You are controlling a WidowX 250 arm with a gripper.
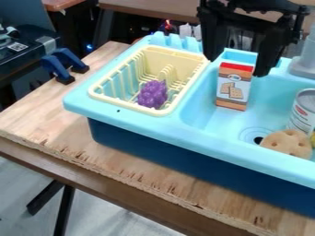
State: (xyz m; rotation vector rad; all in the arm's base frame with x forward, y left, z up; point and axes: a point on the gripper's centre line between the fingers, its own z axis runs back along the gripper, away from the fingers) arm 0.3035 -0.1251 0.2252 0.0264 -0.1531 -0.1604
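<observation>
1. Hung with the black gripper (237, 67) above the light blue toy sink (141, 119), in the upper right part of the view, fingertips pointing down.
2. Had both fingers spread wide apart, with nothing gripped between them.
3. Came nearest, in the view, to a small cracker box (234, 90), with its red top seen between and below the fingertips; could not tell for sure how far above it.
4. Had the cracker box upright in the sink's basin, near the back, with a red top, a pale front with crackers pictured on it and an orange-brown bottom band.
5. Showed a metal can (302, 113) with a pale label to the right of the cracker box, partly cut off by the view's edge.
6. Had a round tan cookie (288, 144) in front of the can, next to the drain (253, 133), with a bit of a yellow thing (313, 139) at the cookie's right.
7. Held a cream dish rack (126, 104) in the sink's left part, with a purple bunch of grapes (152, 94) inside, near the front end.
8. Showed a grey fixture (303, 68) at the sink's back right.
9. Rested the sink on a wooden tabletop (37, 115), with blue-and-black clamps (58, 69) at the tabletop's far left edge.
</observation>
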